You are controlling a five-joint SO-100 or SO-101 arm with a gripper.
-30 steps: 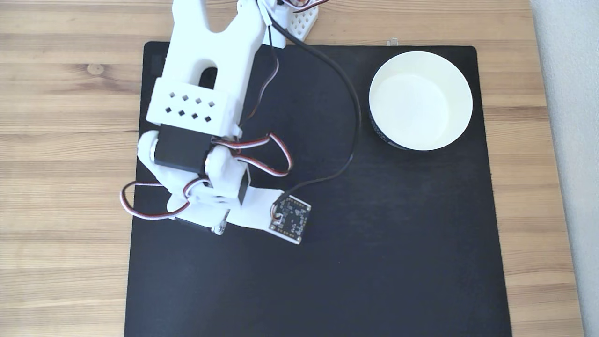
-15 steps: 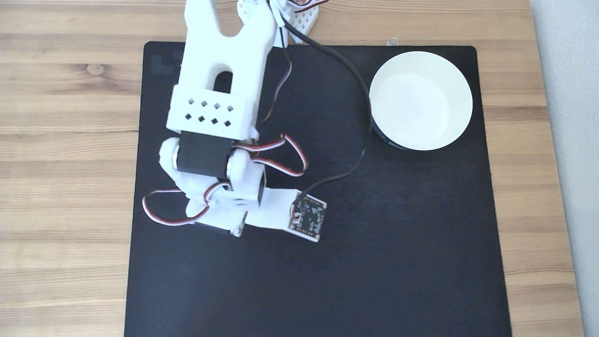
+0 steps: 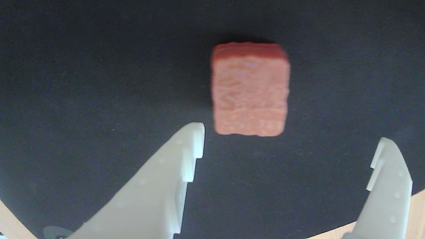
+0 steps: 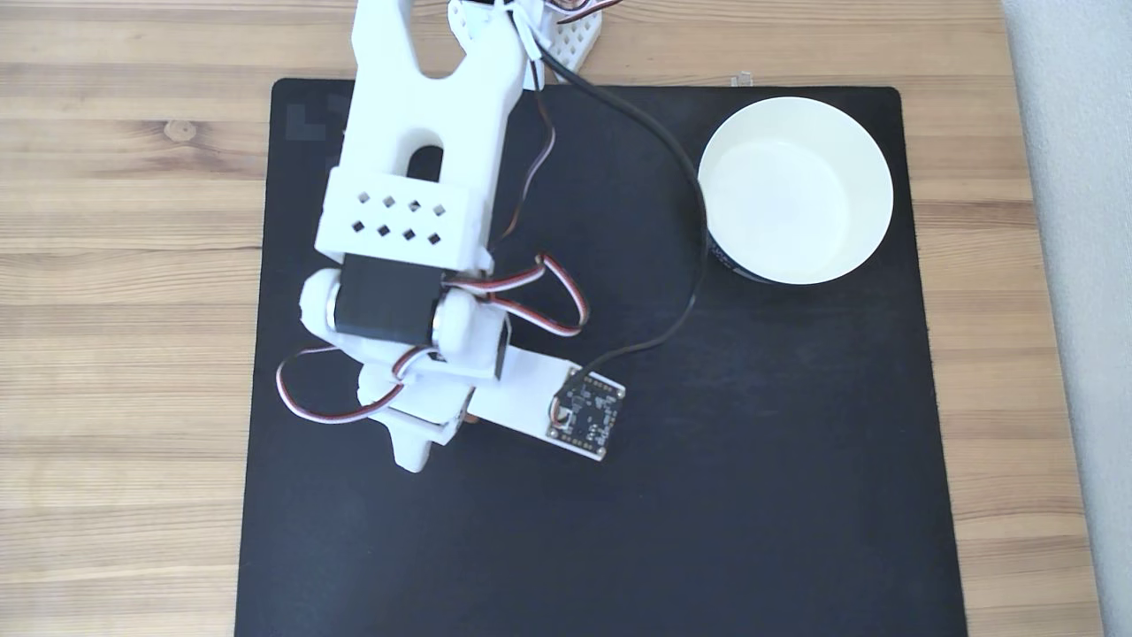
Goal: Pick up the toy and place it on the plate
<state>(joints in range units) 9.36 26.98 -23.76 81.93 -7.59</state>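
In the wrist view the reddish-brown toy (image 3: 250,89) lies flat on the black mat (image 3: 99,66). It sits just beyond my gripper (image 3: 289,136), whose white fingers stand wide apart and hold nothing. The toy's near edge is level with the left fingertip (image 3: 194,132) and far from the right fingertip (image 3: 382,146). In the fixed view the arm covers the toy, and one white finger (image 4: 413,453) sticks out below the wrist. The white plate (image 4: 778,199) stands empty at the mat's far right corner, well away from the arm.
The black mat (image 4: 707,487) lies on a wooden table (image 4: 124,354). A black cable (image 4: 685,186) arcs from the arm's base to the wrist camera board (image 4: 585,416), passing close to the plate's left side. A pale wall or floor strip (image 4: 1088,265) runs down the right edge.
In the fixed view the arm has shifted slightly to the right. A white finger now sticks out below the wrist. The plate has not moved.
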